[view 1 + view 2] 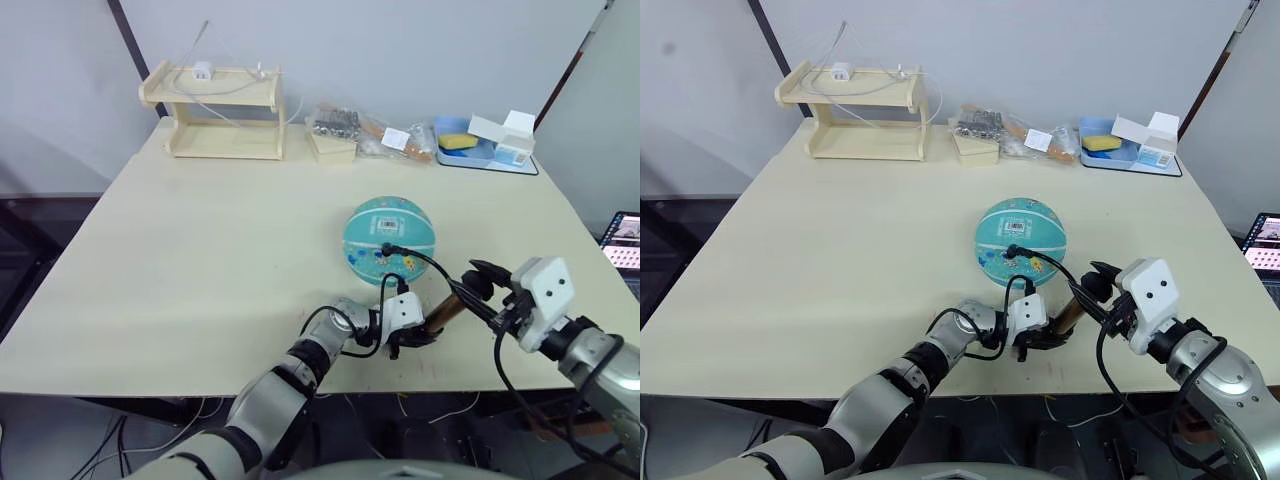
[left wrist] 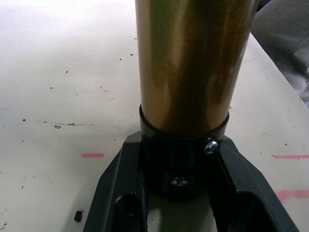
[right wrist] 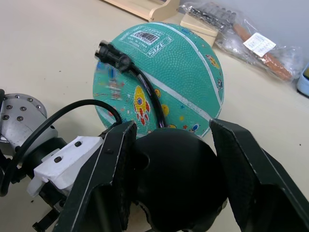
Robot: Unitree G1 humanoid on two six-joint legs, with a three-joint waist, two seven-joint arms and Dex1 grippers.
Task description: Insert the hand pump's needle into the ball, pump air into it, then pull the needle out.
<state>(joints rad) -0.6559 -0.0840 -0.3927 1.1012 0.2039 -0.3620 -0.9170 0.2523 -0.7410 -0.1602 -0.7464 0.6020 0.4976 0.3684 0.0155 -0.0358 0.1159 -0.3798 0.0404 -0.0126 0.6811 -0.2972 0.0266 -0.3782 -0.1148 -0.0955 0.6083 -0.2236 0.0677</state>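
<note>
My left gripper (image 1: 412,340) was clamped on the black base cap of the hand pump (image 1: 443,311), pinning it to the table (image 1: 200,260) near the front edge. My right gripper (image 1: 482,280) was closed around the pump's black T-handle (image 3: 176,181). From the pump, the black hose (image 1: 420,262) arched to its fitting, seated in the top of the round teal ball (image 1: 388,240) just behind.

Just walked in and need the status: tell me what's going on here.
The robot is pumping up the ball on the table. Its left gripper clamps the pump at the base, and its right gripper is around the handle. The hose fitting sits in the ball, which looks round.
</note>
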